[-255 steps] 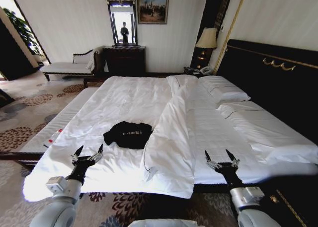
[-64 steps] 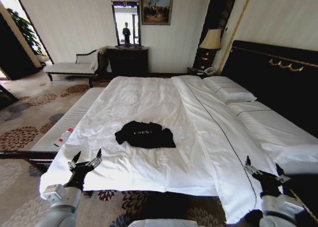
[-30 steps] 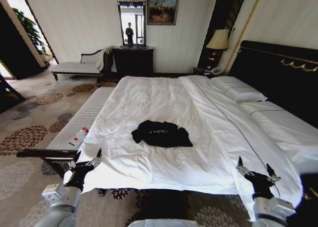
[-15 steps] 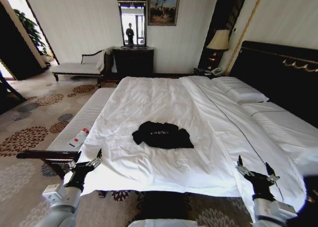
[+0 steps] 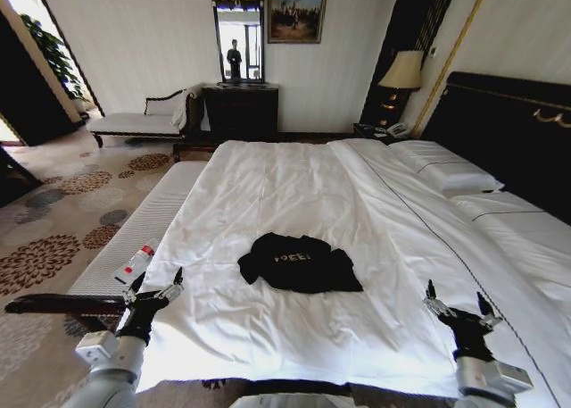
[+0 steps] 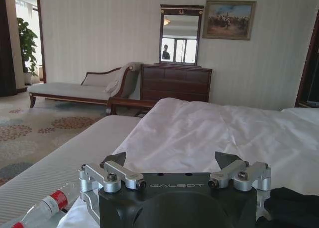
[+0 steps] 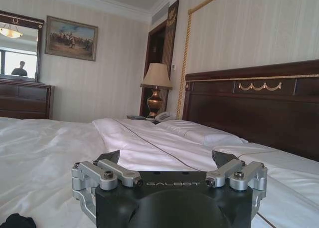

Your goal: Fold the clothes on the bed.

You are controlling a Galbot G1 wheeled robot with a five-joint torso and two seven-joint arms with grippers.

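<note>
The clothes, a crumpled black T-shirt with small white lettering, lie on the white duvet of the bed near its foot. My left gripper hovers open at the bed's near left corner, well short of the shirt. My right gripper is open over the near right part of the duvet, right of the shirt. A dark edge of the clothes shows beside the left gripper in the left wrist view. The right gripper faces the pillows and the dark headboard.
A narrow white padded bench runs along the bed's left side with a small bottle on it. A chaise longue, dresser and mirror stand by the far wall. A lamp sits by the headboard. Patterned carpet lies at left.
The whole head view has shifted: the camera has come closer to the bed's foot, so the shirt sits lower and more central. Both grippers stay open, held the same.
</note>
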